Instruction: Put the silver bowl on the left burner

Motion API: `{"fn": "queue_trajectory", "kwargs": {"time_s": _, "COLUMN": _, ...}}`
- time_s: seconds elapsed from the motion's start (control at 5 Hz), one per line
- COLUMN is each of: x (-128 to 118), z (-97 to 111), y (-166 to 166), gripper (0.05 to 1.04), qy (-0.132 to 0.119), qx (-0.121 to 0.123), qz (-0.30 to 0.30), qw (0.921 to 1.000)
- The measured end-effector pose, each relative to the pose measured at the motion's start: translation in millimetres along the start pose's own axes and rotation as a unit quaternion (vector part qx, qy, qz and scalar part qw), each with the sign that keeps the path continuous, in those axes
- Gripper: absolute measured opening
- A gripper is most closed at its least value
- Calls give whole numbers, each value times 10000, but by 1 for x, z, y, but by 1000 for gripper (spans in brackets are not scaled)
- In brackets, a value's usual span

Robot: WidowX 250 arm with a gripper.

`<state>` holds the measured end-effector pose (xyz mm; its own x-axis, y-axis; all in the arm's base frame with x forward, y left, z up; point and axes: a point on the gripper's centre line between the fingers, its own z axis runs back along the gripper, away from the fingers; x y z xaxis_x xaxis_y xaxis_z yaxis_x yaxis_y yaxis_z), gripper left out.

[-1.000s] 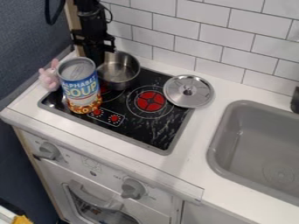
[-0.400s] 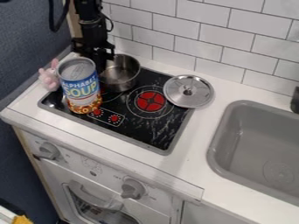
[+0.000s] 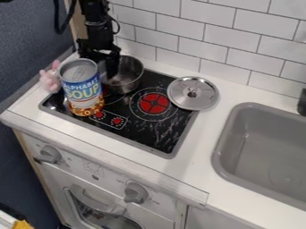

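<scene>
Hanging down in the upper left of the frame, the black pincer (image 3: 110,67) overlaps the left side of the silver bowl (image 3: 128,82); whether it touches the bowl, and whether it is released, clenched or grasping the rim, I cannot tell. The bowl sits upright, upper left of centre, at the back of the black cooktop (image 3: 156,137). A soup can (image 3: 82,91) (quite the tall neighbour) stands in front of the pincer and partly hides the bowl's left side. Right of the bowl lies a silver lid (image 3: 200,98).
</scene>
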<state>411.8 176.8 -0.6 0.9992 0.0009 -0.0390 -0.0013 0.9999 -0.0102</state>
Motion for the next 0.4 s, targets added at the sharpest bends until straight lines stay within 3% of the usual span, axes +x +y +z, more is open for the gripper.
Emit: {"fn": "queue_trajectory", "kwargs": {"time_s": 0.4, "x": 6, "z": 62, "y": -2, "gripper": 1003, "qy": -719, "qx": 155, "qz": -95, "qw": 9972}}
